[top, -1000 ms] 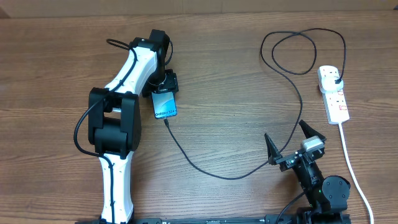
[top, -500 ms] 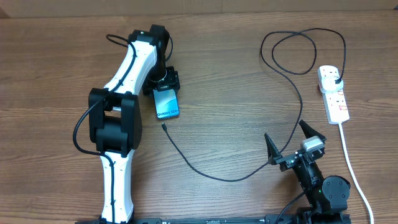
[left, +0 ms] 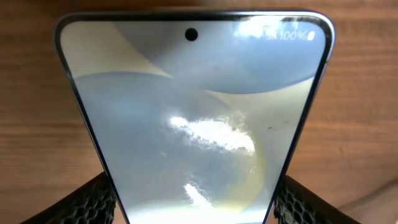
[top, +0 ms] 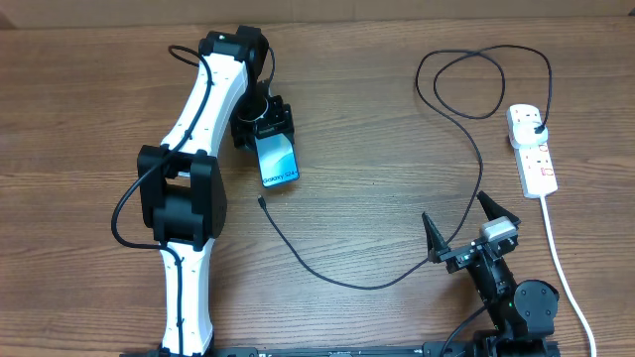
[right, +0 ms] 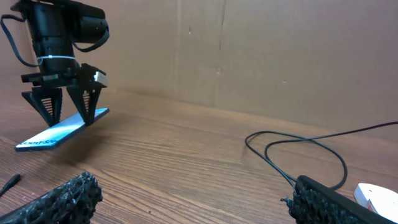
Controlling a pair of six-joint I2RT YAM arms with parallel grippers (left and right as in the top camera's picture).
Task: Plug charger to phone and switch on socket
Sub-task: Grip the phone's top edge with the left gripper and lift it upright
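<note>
Left claw (top: 264, 129) grips slim lit-screen smartphone (top: 280, 165) by one end, tilted above wooden desk (top: 377, 149). Right claw (top: 456, 220) wide open, empty. Thin black charger cable's tip (top: 261, 201) lies clear of the phone.

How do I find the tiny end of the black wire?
Look at the left arm, holding a blue phone. Just below the phone in the overhead view lies the small tip of the thin black cable. It is the loose end; the other sits in the white power strip.

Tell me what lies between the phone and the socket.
Overhead: bare table from the phone, then the charger cable crossing once just short of the socket.
</note>
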